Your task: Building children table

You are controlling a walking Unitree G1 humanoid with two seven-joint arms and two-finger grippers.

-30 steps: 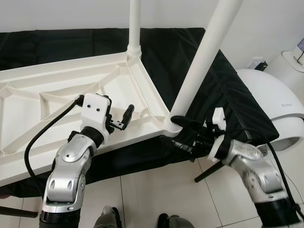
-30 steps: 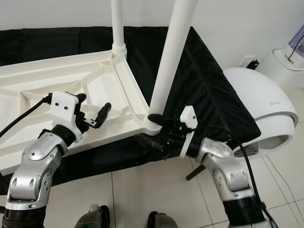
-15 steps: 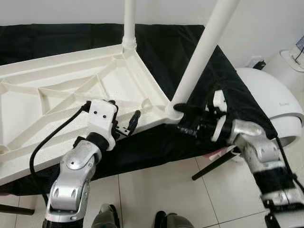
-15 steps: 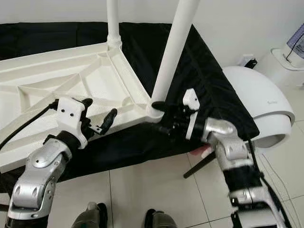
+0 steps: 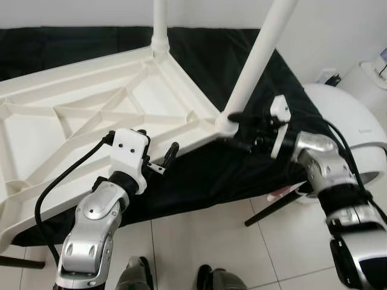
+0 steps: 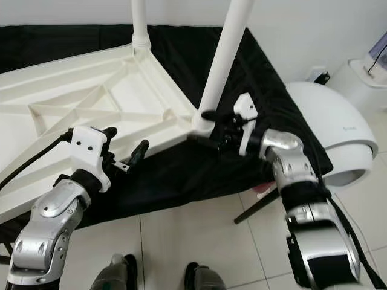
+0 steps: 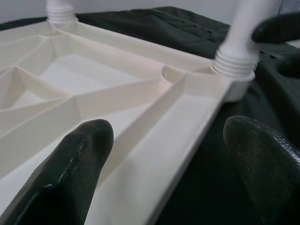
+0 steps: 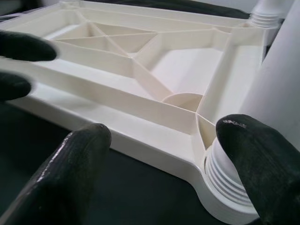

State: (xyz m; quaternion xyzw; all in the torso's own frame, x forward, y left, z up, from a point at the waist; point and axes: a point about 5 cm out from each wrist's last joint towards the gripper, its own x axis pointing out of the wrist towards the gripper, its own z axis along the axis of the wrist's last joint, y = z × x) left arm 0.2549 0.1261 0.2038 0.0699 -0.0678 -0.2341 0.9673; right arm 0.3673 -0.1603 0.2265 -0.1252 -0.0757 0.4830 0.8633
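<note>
left gripper (image 5: 162, 158): fingers spread, holding nothing, at tabletop's near edge | right gripper (image 5: 237, 128): fingers apart around near-right leg (image 5: 257, 57) base | upturned white tabletop (image 5: 91, 115) on black cloth (image 5: 205, 60) | far leg (image 5: 159, 21) upright

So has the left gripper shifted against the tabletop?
Yes. The left gripper has drawn back toward the robot: from over the tabletop ribs to its near rim.
</note>
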